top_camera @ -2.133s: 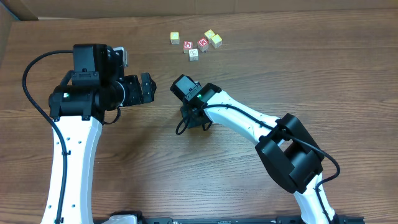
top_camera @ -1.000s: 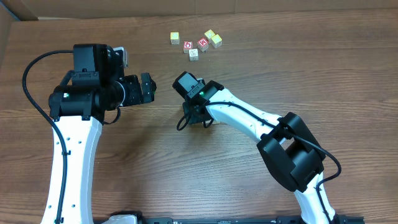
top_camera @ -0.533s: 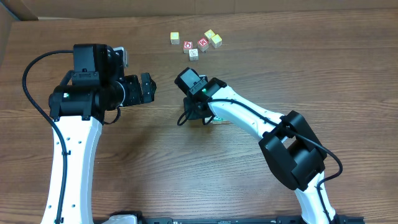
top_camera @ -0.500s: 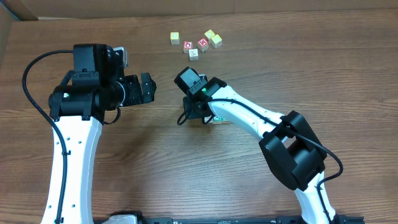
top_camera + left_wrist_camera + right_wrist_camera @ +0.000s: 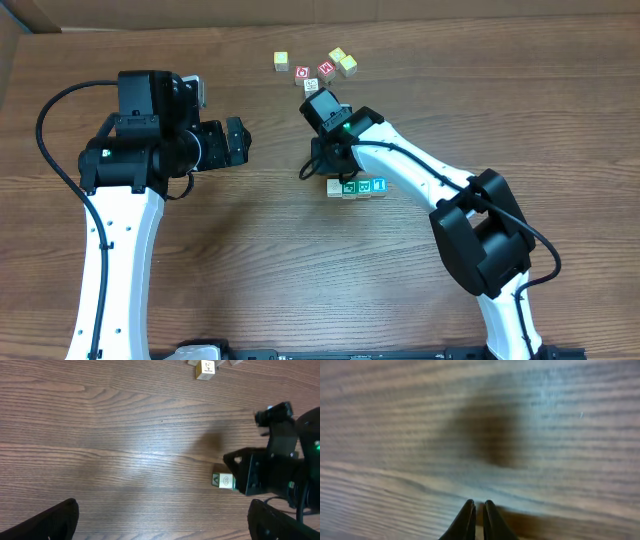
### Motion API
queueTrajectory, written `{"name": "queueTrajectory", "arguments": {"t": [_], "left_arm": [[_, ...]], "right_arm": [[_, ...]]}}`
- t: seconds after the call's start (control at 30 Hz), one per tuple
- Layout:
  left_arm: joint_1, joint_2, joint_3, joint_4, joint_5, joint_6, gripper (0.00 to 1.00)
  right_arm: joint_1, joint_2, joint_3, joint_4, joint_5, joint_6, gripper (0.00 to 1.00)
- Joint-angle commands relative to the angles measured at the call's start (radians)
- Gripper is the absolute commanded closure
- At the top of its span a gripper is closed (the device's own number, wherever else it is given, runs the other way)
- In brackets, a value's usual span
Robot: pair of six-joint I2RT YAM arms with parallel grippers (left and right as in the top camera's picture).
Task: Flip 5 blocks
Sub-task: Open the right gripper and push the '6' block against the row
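A row of small blocks lies on the table in the overhead view: a whitish one (image 5: 334, 187), two green-printed ones (image 5: 349, 187) (image 5: 364, 186) and a blue-printed one (image 5: 378, 185). Another whitish block (image 5: 311, 86) sits further back. My right gripper (image 5: 322, 168) hovers just behind the row's left end. Its fingers (image 5: 477, 507) are shut over bare wood with nothing held. In the left wrist view the row's end block (image 5: 224, 480) shows beside the right gripper's dark body (image 5: 280, 472), which hides the others. My left gripper (image 5: 165, 520) is open, well to the left.
At the back of the table sit yellow-faced cubes (image 5: 281, 61) (image 5: 343, 61) and red-faced cubes (image 5: 302, 72) (image 5: 326, 70), close to the far whitish block. The right arm (image 5: 420, 175) stretches across the middle from the front right. A cardboard wall (image 5: 300, 12) runs along the back edge.
The right gripper has moved back and to the right, uncovering the row of blocks it stood over. The left arm has not moved.
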Motion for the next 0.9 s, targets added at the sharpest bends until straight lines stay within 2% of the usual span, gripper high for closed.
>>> {"name": "queueTrajectory", "arguments": {"t": [0.0,0.87], "left_arm": [[-0.001,0.002,0.019,0.000,0.001,0.008,0.00],[-0.001,0.002,0.019,0.000,0.001,0.008,0.00]], "right_arm": [[0.008,-0.006,-0.009,-0.028,-0.009,0.004,0.91],[0.008,-0.006,-0.009,-0.085,-0.085,0.004,0.91]]}}
